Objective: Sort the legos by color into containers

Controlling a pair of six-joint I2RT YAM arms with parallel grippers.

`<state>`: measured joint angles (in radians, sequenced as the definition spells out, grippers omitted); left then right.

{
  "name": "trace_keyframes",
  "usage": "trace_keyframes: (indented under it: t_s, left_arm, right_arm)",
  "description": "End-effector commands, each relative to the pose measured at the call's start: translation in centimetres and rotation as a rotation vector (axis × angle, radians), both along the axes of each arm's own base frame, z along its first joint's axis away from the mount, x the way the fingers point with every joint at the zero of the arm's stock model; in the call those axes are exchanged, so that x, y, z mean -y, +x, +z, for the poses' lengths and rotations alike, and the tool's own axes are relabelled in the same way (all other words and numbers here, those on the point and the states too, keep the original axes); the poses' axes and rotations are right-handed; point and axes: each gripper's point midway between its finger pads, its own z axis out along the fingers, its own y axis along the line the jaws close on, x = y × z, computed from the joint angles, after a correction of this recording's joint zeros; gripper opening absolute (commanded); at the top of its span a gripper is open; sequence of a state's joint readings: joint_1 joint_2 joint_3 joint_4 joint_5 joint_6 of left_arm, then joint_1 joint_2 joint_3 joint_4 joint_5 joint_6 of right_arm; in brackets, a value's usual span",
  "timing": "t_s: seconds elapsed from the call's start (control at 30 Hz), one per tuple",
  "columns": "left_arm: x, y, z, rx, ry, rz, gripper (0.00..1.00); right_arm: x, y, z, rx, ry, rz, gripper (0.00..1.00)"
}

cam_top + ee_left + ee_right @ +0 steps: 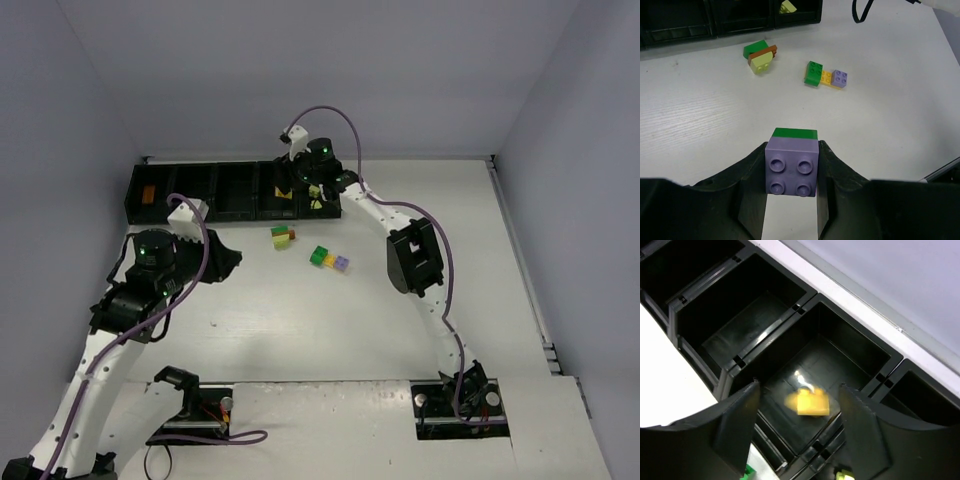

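Note:
My left gripper (pixel 792 200) is shut on a lilac brick (pixel 792 170) with a dark green brick (pixel 795 133) stuck to its far side, held above the table. In the top view the left gripper (pixel 228 262) is left of the loose legos. My right gripper (pixel 800 425) is open over the row of black bins (pixel 230 190). A blurred yellow brick (pixel 812 403) lies in the bin (pixel 810 297) below it, between the fingers. An orange-brown brick (pixel 147 193) lies in the leftmost bin. The right gripper (pixel 315 192) is at the row's right end.
A green, brown and lime cluster (pixel 761 57) lies on the table, also seen from above (pixel 283 235). A green, yellow and lilac cluster (pixel 825 76) lies right of it, also seen from above (pixel 330 259). A lime brick (pixel 844 475) shows in the rightmost bin.

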<state>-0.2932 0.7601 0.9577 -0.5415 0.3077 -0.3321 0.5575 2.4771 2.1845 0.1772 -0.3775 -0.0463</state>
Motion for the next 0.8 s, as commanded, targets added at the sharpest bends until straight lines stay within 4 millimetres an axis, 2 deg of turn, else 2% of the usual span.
trace_keyframes:
  t_s: [0.0, 0.03, 0.1, 0.13, 0.17, 0.27, 0.3, 0.33, 0.4, 0.47, 0.53, 0.57, 0.63, 0.67, 0.7, 0.73, 0.77]
  left_arm:
    - [-0.1, 1.0, 0.8, 0.006, -0.035, 0.045, 0.01]
    - [0.0, 1.3, 0.6, -0.004, -0.04, 0.047, 0.01]
    - [0.4, 2.1, 0.3, -0.013, -0.05, 0.047, 0.0]
    - [0.7, 2.7, 0.6, -0.002, -0.061, 0.049, 0.0]
    - [1.0, 3.0, 0.6, -0.008, -0.068, 0.039, 0.01]
    - [2.0, 4.6, 1.0, -0.026, -0.084, 0.013, 0.01]
    - [2.3, 5.3, 0.6, -0.05, -0.081, 0.011, 0.0]
    - [2.6, 5.9, 1.5, -0.033, -0.087, 0.004, 0.01]
    - [3.1, 7.0, 1.3, -0.059, -0.087, -0.009, 0.01]
    - [3.4, 8.0, 2.4, -0.047, -0.105, -0.016, 0.01]
    - [4.1, 8.9, 2.2, -0.08, -0.126, -0.04, 0.02]
    - [4.2, 9.8, 2.4, -0.086, -0.135, -0.041, 0.02]
    - [4.9, 10.3, 2.8, -0.1, -0.176, -0.08, 0.02]
    - [5.0, 10.6, 3.0, -0.103, -0.193, -0.093, 0.02]
    - [5.1, 11.3, 3.2, -0.117, -0.216, -0.095, 0.03]
    - [5.6, 11.4, 3.7, -0.119, -0.242, -0.129, 0.05]
    - [5.9, 11.5, 4.0, -0.121, -0.254, -0.142, 0.05]
  right_arm:
    - [-1.2, 0.8, 7.2, 0.183, 0.087, 0.035, 0.64]
    - [-1.2, 0.6, 7.2, 0.182, 0.087, 0.044, 0.66]
    - [-1.1, 0.0, 9.0, 0.203, 0.098, 0.062, 0.69]
    - [-0.9, -0.5, 8.7, 0.195, 0.091, 0.085, 0.7]
    - [-0.6, -1.2, 10.6, 0.217, 0.102, 0.098, 0.7]
    - [0.3, -3.4, 12.4, 0.222, 0.105, 0.143, 0.7]
    - [0.6, -4.0, 12.6, 0.219, 0.104, 0.153, 0.7]
    - [0.8, -4.8, 12.9, 0.224, 0.1, 0.172, 0.7]
    - [1.8, -6.7, 13.7, 0.222, 0.098, 0.188, 0.7]
    - [2.9, -8.8, 13.9, 0.216, 0.089, 0.201, 0.7]
    - [3.8, -9.9, 14.4, 0.226, 0.097, 0.206, 0.7]
    - [4.6, -11.2, 14.1, 0.216, 0.096, 0.218, 0.7]
    - [5.3, -12.4, 14.3, 0.219, 0.1, 0.237, 0.7]
    - [5.7, -13.3, 15.3, 0.234, 0.107, 0.249, 0.71]
    - [5.8, -14.3, 14.2, 0.212, 0.101, 0.277, 0.71]
    - [6.1, -15.1, 15.0, 0.229, 0.107, 0.29, 0.72]
    - [6.2, -15.6, 15.1, 0.227, 0.11, 0.303, 0.72]
